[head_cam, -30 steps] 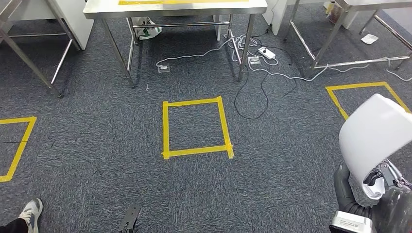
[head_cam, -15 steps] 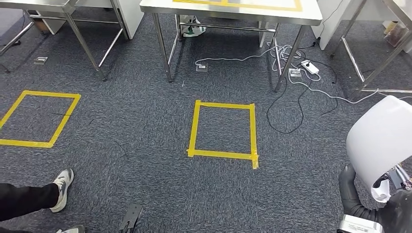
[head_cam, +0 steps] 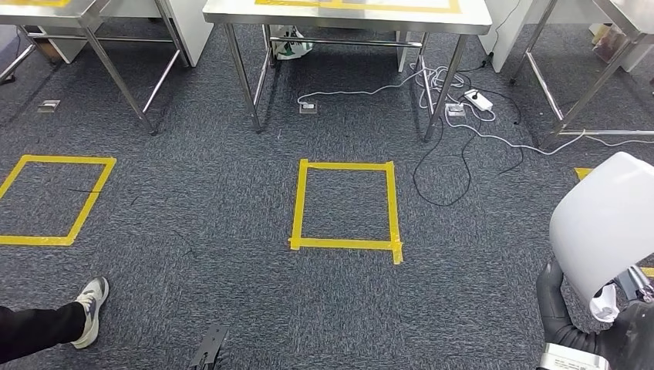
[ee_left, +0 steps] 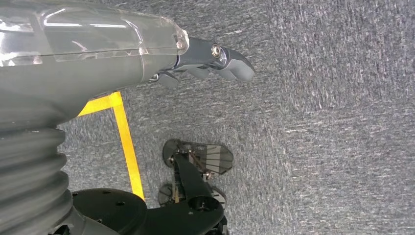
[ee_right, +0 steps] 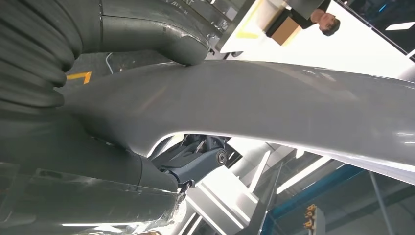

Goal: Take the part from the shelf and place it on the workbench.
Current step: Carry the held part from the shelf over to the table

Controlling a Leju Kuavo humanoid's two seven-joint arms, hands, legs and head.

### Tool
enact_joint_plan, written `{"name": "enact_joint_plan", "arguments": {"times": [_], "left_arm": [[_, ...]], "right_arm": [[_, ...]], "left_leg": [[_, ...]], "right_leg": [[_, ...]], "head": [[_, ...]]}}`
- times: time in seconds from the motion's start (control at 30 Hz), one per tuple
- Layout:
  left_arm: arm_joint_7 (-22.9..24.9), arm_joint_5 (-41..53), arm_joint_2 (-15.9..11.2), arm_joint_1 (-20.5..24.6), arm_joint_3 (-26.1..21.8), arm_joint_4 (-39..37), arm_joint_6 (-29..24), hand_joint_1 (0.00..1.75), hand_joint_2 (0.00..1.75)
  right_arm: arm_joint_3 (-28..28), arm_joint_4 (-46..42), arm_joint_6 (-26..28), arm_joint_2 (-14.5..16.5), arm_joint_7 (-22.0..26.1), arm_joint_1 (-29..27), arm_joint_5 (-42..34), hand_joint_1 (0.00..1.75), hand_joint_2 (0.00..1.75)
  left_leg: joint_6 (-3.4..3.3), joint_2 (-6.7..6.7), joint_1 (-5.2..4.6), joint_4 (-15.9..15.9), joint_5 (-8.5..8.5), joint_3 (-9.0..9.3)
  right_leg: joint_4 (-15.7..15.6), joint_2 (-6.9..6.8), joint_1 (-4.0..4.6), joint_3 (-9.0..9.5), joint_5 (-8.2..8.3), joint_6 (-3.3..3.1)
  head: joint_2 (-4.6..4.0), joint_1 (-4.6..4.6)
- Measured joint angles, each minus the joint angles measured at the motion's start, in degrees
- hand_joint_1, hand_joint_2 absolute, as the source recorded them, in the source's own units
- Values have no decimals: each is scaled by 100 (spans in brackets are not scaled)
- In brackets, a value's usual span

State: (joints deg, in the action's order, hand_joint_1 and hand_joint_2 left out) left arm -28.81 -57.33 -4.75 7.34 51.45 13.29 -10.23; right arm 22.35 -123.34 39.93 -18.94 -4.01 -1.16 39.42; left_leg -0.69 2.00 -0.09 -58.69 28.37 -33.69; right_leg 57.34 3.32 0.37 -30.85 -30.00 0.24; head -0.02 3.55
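Right hand (head_cam: 567,316) gripping white part (head_cam: 605,223), thumb against curved face; left hand (ee_left: 205,61) hanging over carpet, fingers loosely apart, holding nothing. Carry phase, judging by floor underfoot. Keep grip firm, part level, walk steady toward steel tabletop (head_cam: 347,15) ahead. Part: large, smooth, glossy white curved shell, held low at robot's right.

The left robot hand (ee_left: 205,58) is dark grey with a small round silver screw at a finger pivot, joined to a clear glossy plastic shell and a thick grey ribbed cover, while the right robot hand (head_cam: 557,308) shows black fingers above a white wrist band.
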Motion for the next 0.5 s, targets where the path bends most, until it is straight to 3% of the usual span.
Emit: {"name": "enact_joint_plan", "arguments": {"times": [0.4, 0.43, 0.5], "left_arm": [[-5, -68, -1, -1, 0, 0, 31, 0, 175], [-5, -51, -1, 0, 0, 0, 30, 0, 175], [-5, 8, -3, -2, 3, 0, 21, 0, 175]], "right_arm": [[-2, 1, 0, 1, 21, -20, -101, 175, 175], [-1, 2, 0, 1, 16, -27, -103, 175, 175], [0, 6, -1, 1, 0, -53, -117, 175, 175]], "left_leg": [[-2, 3, -17, 1, 6, -4], [-11, 3, -26, -5, 13, -5], [-95, 3, -32, 70, 50, 26]], "right_leg": [[-19, 0, -18, 6, -4, -2], [-40, 1, -24, 9, 0, 6], [2, -5, -34, 21, 78, 66]], "head": [[0, 0], [0, 0], [0, 3]]}}
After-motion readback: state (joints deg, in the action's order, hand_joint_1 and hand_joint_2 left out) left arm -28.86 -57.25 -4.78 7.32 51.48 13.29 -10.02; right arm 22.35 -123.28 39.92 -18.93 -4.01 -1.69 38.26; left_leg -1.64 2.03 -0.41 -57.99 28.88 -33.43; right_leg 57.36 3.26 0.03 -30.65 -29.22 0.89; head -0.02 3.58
